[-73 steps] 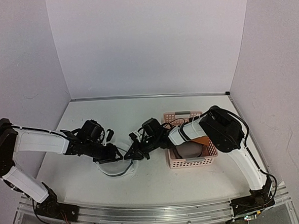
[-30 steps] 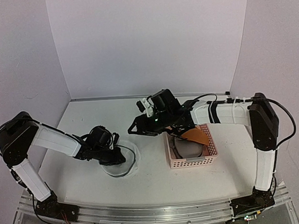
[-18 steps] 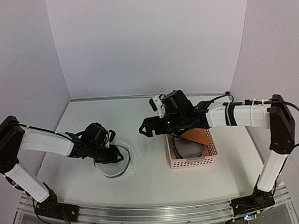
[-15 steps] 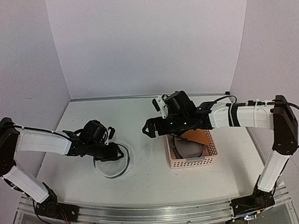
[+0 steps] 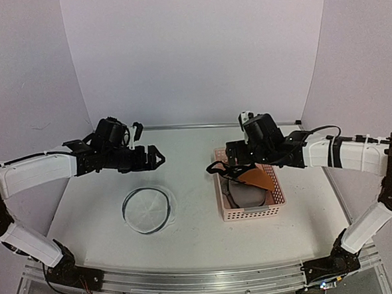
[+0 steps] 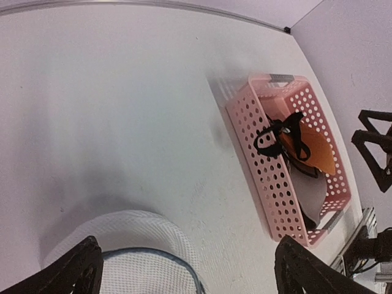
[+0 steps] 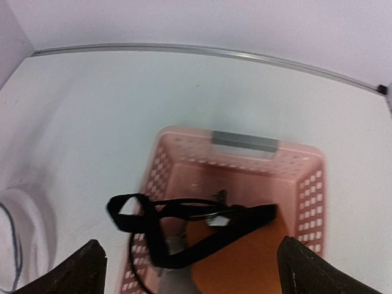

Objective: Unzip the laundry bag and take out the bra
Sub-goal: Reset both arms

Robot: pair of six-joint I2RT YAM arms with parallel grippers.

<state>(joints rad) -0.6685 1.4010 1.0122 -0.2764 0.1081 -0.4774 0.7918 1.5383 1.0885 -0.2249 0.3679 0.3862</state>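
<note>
Left gripper [image 5: 155, 157]: is being held raised at left of centre in the top view, above the table [image 5: 195, 240] and up-frame of the bag. The jaws are being held wide apart with nothing gripped, and only bare table and mesh are being shown between them in the wrist view.
Right gripper [image 5: 230, 155]: is being held right of centre, over the upper-left part of the basket [image 5: 251, 214]. The jaws are being held wide apart and empty, and the bra is being shown below them in the wrist view.
Bag [image 5: 146, 210]: is being shown collapsed to a flat white disc with a dark rim, lower left of centre, on the table. No garment is being seen in it. Whether the zipper is fully undone cannot be told.
Bra [image 5: 256, 177]: is being shown inside the basket, with the orange cup toward the right wall and a black strap looped over the left rim. It is lying well apart from the bag.
Done: the bra is being judged as removed, since it is lying outside the bag.
Left: little or nothing, by this judgement, as neither gripper is being used on anything.
</note>
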